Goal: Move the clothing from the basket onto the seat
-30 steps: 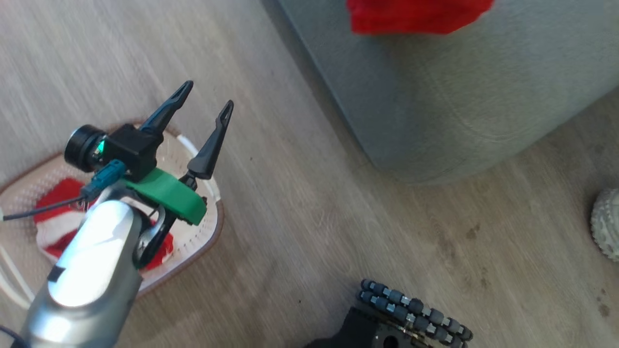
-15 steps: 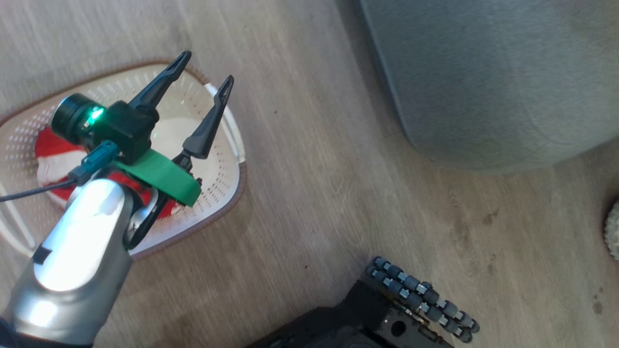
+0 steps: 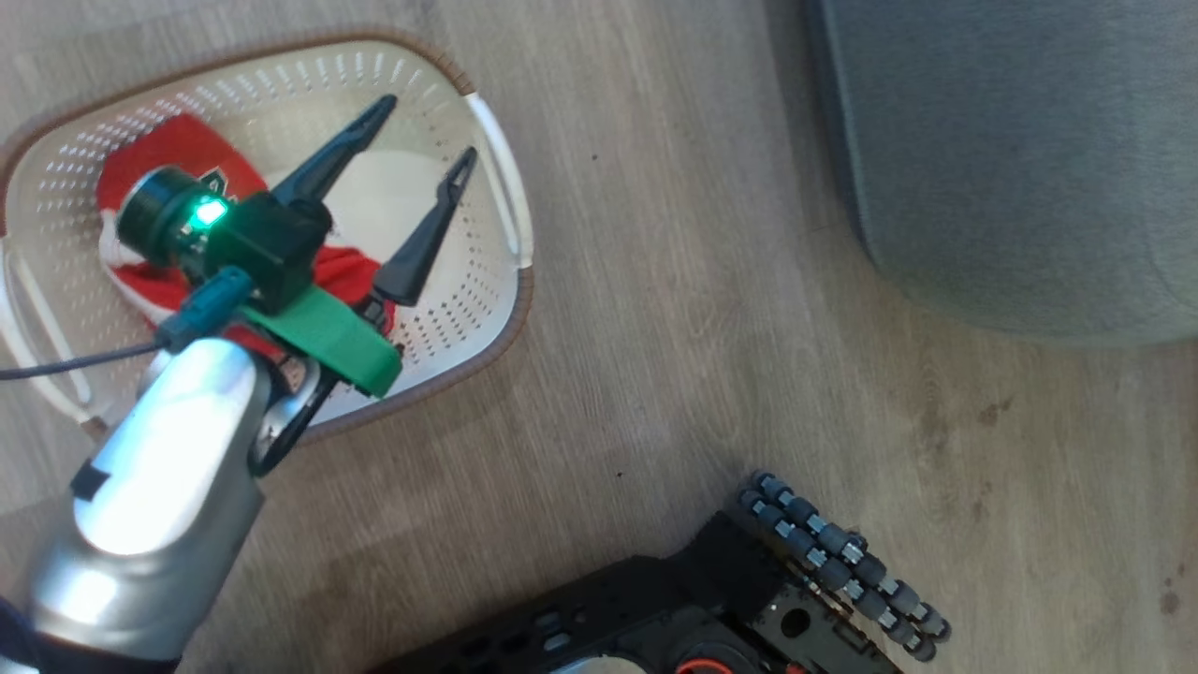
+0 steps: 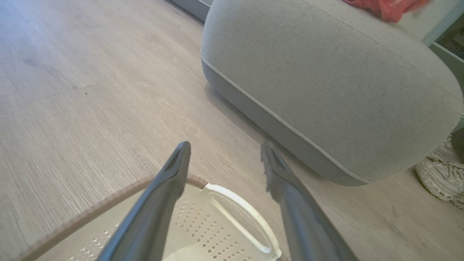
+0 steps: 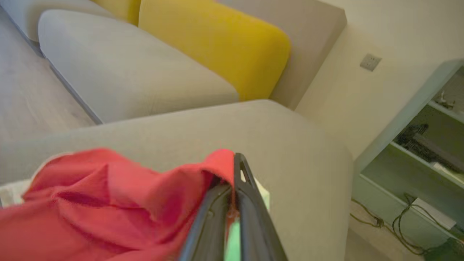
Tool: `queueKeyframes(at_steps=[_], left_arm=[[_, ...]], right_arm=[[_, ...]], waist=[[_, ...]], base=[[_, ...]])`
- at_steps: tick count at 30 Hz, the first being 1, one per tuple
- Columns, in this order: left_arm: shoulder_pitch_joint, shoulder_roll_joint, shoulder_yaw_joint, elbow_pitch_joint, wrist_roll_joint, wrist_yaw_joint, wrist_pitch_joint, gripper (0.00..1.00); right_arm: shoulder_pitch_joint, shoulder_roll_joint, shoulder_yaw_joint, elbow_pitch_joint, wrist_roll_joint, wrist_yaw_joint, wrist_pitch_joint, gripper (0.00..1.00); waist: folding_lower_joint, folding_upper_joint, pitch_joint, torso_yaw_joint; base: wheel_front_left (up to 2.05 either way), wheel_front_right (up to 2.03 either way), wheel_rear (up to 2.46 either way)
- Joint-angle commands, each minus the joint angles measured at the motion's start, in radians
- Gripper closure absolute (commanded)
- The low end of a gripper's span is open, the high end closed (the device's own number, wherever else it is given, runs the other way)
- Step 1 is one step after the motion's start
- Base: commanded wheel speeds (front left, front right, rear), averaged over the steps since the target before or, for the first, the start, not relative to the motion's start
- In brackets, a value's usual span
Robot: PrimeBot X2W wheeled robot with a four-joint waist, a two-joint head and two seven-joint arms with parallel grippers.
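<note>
While left jaws gape above the basket [image 3: 281, 80], right jaws clamp red clothing [image 5: 90, 203].

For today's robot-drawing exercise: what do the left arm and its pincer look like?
Glossy silver forearm bearing a small black patch; bright green bracket; black camera block with round lens and lit green lamp; teal plug feeding a thin dark cable; left pincer with two long, tapering black fingers.
</note>
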Motion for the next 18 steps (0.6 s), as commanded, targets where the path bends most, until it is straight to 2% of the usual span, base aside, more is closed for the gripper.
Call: queueKeyframes(at_steps=[1,6,7,9,13,18], left_arm=[[-0.01,0.025,0.038,-0.026,-0.002,-0.001,-0.005,0.0],[-0.002,0.022,0.056,-0.019,-0.006,-0.001,-0.005,0.0],[-0.002,0.019,0.059,-0.018,-0.006,-0.001,-0.005,0.0],[-0.001,0.009,0.063,-0.014,-0.007,-0.001,-0.005,0.0],[0.003,-0.015,0.069,-0.002,-0.008,-0.001,-0.005,0.0],[0.009,-0.055,0.079,0.012,-0.011,-0.001,-0.005,0.0]], right_arm=[[0.023,-0.017,-0.017,-0.026,-0.011,0.0,-0.013,1.0],[0.078,0.05,-0.085,0.027,-0.015,0.0,-0.071,1.0],[0.085,0.055,-0.091,0.039,-0.016,0.0,-0.087,0.76],[0.102,0.055,-0.083,0.067,-0.018,0.0,-0.12,0.0],[0.134,0.042,-0.033,0.139,0.016,0.0,-0.167,0.0],[0.21,0.033,0.043,0.159,0.084,0.0,-0.193,0.0]], waist=[[-0.0001,0.0,0.012,0.012],[-0.0001,0.0,0.004,0.023],[-0.0001,0.0,-0.001,0.026],[-0.0001,0.0,-0.014,0.031],[-0.0001,0.0,-0.052,0.042],[-0.0001,0.0,-0.113,0.064]], base=[[0.0,0.0,0.0],[0.0,0.0,0.0],[0.0,0.0,0.0],[0.0,0.0,0.0],[0.0,0.0,0.0],[0.0,0.0,0.0]])
